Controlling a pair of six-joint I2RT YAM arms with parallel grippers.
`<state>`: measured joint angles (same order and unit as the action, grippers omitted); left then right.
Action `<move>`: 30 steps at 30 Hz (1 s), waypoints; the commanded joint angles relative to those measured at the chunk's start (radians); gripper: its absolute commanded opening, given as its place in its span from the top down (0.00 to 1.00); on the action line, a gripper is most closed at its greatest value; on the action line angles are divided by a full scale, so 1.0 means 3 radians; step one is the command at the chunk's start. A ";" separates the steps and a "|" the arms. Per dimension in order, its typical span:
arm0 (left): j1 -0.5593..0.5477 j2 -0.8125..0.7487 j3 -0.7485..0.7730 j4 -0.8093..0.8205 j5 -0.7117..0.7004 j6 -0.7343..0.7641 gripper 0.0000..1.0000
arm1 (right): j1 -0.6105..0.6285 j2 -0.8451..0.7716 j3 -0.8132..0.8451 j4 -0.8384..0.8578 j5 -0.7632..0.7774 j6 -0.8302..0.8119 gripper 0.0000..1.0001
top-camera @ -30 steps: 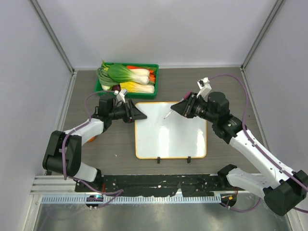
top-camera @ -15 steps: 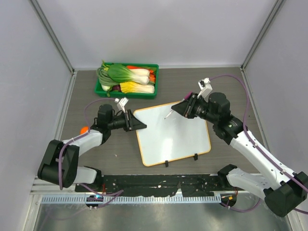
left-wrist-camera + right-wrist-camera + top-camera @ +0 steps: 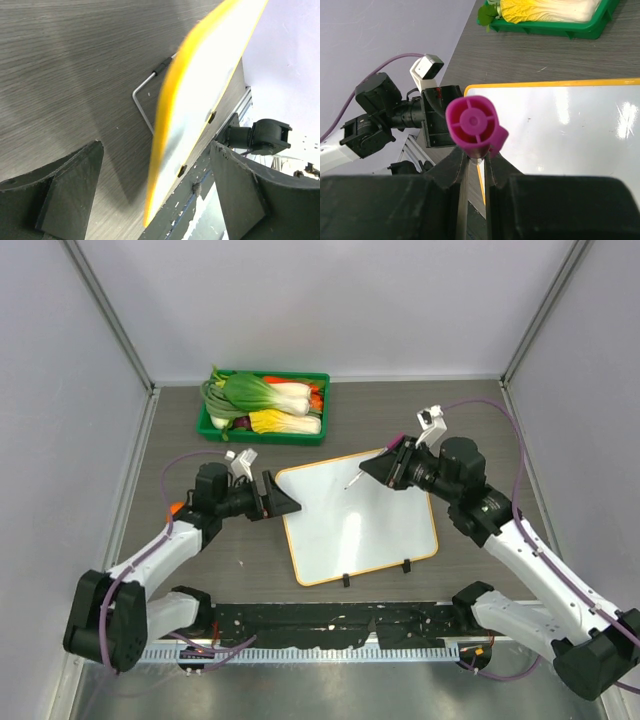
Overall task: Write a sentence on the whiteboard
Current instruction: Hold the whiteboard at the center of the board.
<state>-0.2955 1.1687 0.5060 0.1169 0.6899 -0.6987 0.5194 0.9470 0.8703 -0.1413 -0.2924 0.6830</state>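
The whiteboard (image 3: 365, 525) lies turned askew at the table's middle, orange-yellow rim all round, two black feet on its near edge. Its face looks plain white; the sentence is not in view. My left gripper (image 3: 288, 502) stands open at the board's left edge. In the left wrist view the rim (image 3: 167, 140) runs between the wide-apart fingers (image 3: 55, 192), touching neither. My right gripper (image 3: 378, 468) hovers over the board's far edge, shut on a marker (image 3: 352, 480). The marker's purple end (image 3: 472, 122) sticks up between the jaws, with the whiteboard (image 3: 560, 130) below.
A green tray (image 3: 322, 400) of leafy vegetables stands at the back left, also seen as the tray (image 3: 580, 31) in the right wrist view. A small orange object (image 3: 176, 508) lies beside the left arm. Grey walls close three sides. A black rail (image 3: 330, 618) runs along the near edge.
The board has swung from square to askew, its left corner pulled nearer. My left gripper closed on that edge, then opened. The right gripper barely shifted.
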 commanded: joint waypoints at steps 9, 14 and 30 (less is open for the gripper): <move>-0.0012 -0.0756 0.0415 -0.1263 -0.0397 0.0074 0.00 | 0.0007 -0.0763 -0.0257 -0.0301 0.0121 -0.0032 0.99; -0.0012 -0.0909 0.0440 -0.1433 -0.0428 0.0125 0.00 | 0.0007 -0.1014 -0.0329 -0.0546 0.0095 -0.0068 0.99; -0.0012 -0.0970 0.0512 -0.1663 -0.0408 0.0391 0.00 | 0.0007 -0.1638 -0.0523 -0.0818 0.0080 -0.0150 0.99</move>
<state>-0.2955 0.9348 0.6632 -0.3958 0.5446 -0.5961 0.5198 0.4419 0.7506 -0.4267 -0.2409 0.6483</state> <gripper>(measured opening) 0.994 0.178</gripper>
